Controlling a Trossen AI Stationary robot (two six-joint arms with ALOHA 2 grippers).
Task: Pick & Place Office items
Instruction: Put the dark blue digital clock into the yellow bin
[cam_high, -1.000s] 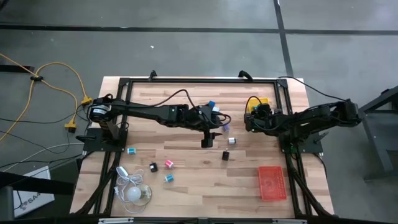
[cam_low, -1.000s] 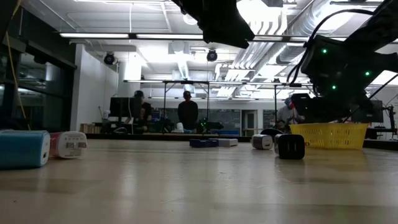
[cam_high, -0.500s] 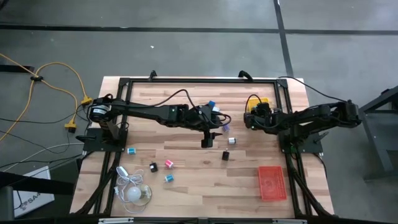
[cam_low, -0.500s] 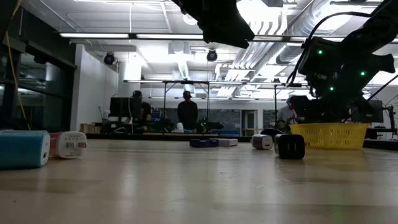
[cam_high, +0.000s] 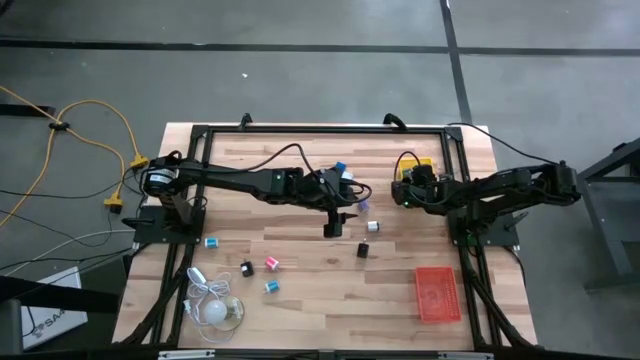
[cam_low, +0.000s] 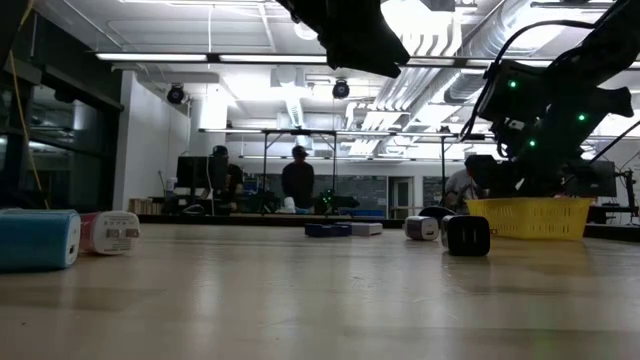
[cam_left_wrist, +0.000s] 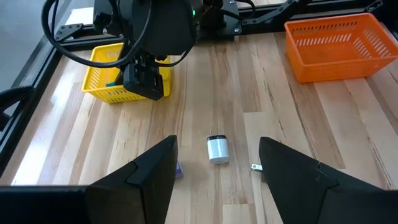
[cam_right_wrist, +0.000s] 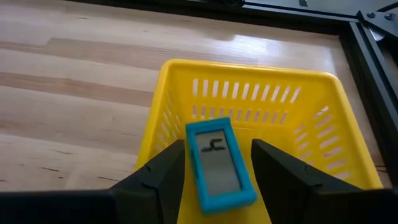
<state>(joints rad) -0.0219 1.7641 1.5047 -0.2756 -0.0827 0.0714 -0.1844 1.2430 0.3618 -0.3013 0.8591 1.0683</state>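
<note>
My right gripper (cam_right_wrist: 217, 146) hangs open over the yellow tray (cam_right_wrist: 298, 99) at the table's far right. A teal-framed piece with a grey face (cam_right_wrist: 216, 163) lies in the tray and shows between the fingers. My left gripper (cam_left_wrist: 217, 146) is open above the table's middle (cam_high: 333, 225). A white piece (cam_left_wrist: 217, 149) lies on the wood just ahead of it, with a purple piece (cam_left_wrist: 178, 169) beside it. A black piece (cam_high: 363, 250), pink (cam_high: 271, 263), teal (cam_high: 211, 242) and blue (cam_high: 340, 168) pieces lie scattered on the table.
The orange tray (cam_high: 437, 293) sits at the near right. A white bulb with a coiled cord (cam_high: 215, 305) lies at the near left. A dark frame (cam_high: 300, 130) runs around the table's edges. People stand in the room beyond the table (cam_low: 298, 180).
My right arm's wrist has shifted a little above the yellow tray. The left arm and the pieces on the table have kept still.
</note>
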